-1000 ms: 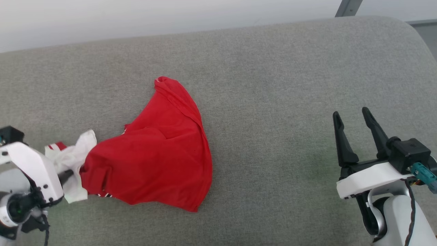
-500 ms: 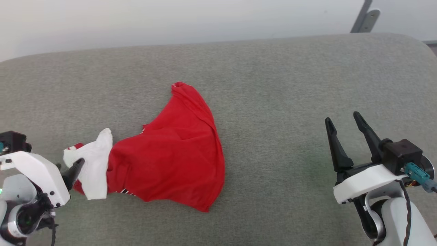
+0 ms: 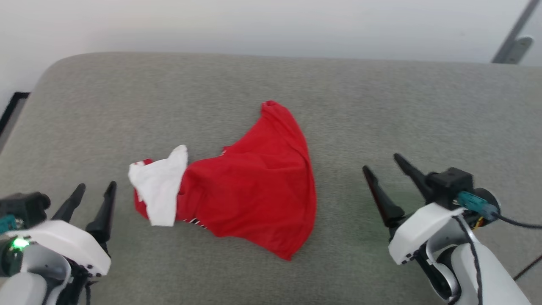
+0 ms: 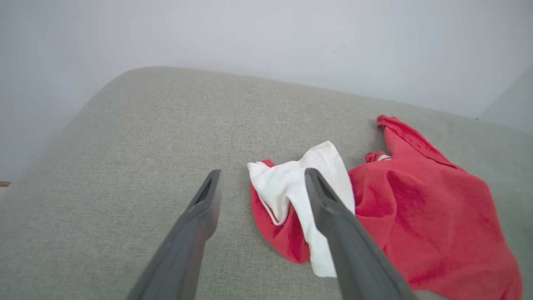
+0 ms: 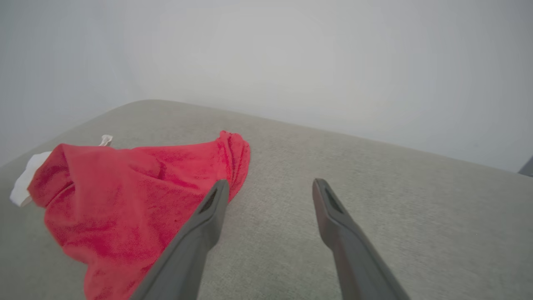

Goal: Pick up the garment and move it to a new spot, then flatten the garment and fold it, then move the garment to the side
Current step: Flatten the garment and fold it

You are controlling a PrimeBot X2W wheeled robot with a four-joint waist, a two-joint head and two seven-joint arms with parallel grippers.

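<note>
Head view puts my left claw (image 3: 96, 186) low at the near left, spread wide and empty, with the white sleeve (image 3: 161, 192) of the garment (image 3: 258, 195) just to its right. From that sleeve the garment's long axis slants up the grey cushion (image 3: 381, 106) to a bunched far tip. My right claw (image 3: 381, 162), equally wide and empty, stands farther off the red hem.

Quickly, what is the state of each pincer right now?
Left pincer: open, holding nothing.
Right pincer: open, holding nothing.

Grey fabric couch seat (image 3: 271, 84) with rounded corners against a plain pale wall (image 3: 254, 25).
</note>
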